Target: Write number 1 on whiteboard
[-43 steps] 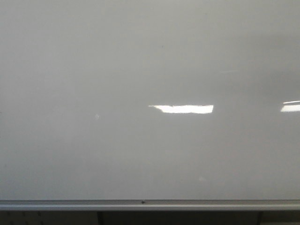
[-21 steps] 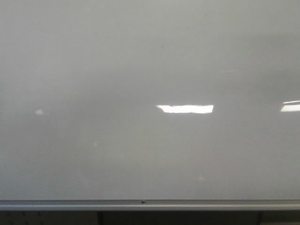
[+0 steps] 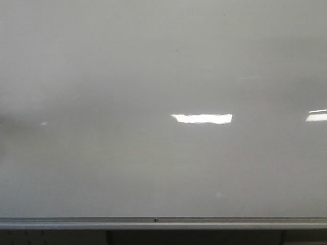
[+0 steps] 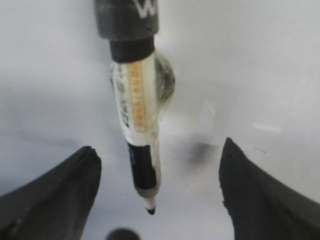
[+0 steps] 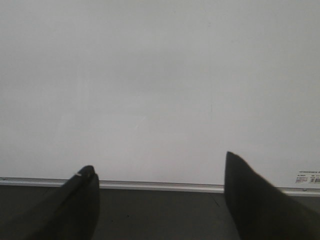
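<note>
The whiteboard fills the front view, with its silver rail along the bottom edge. No black stroke of the number 1 shows on it in any view. In the left wrist view a black-tipped marker hangs from a dark holder between the fingers of my left gripper. The jaws stand wide apart and do not touch the marker. The marker tip points at the board, and its dark shadow lies a little apart from it. My right gripper is open and empty, facing the board above the rail.
Two bright rectangular light reflections lie on the board. Below the rail is a dark surface. A small printed label sits at the board's lower corner. Neither arm shows in the front view.
A faint pale spot on the board's left part has drifted leftward and dimmed. The middle bright reflection's left end has shortened slightly. No mark has appeared.
</note>
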You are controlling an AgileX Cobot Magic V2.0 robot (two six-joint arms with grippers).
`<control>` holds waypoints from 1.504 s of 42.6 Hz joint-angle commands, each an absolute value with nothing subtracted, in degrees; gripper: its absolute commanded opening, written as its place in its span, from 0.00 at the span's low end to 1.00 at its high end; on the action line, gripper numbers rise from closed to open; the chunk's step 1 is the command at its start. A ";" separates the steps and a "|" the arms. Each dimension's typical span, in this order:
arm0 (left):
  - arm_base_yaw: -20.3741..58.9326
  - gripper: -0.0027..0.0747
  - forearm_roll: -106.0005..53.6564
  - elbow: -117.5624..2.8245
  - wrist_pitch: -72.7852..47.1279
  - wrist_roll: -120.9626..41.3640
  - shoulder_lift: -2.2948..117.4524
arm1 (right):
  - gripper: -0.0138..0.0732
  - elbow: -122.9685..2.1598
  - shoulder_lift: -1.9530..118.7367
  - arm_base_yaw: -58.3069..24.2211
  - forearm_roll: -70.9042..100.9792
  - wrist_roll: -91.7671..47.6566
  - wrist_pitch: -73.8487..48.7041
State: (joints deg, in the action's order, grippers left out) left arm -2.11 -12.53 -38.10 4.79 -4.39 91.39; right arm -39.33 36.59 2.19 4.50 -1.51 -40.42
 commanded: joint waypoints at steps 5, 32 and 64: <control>-1.79 0.64 -12.99 -39.77 11.74 -4.48 91.64 | 0.79 -41.22 36.99 2.59 4.54 -1.99 -36.24; -1.79 0.07 -12.99 -39.77 17.56 -4.48 92.72 | 0.79 -41.22 36.99 2.59 4.54 -1.99 -36.24; 12.12 0.01 -5.79 -62.47 -52.71 -24.09 73.82 | 0.79 -53.74 49.79 2.59 25.51 -21.80 -54.45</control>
State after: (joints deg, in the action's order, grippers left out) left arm 8.84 -3.54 -57.65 -47.08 -16.68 76.18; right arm -50.54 47.51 2.19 19.04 -15.16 -54.81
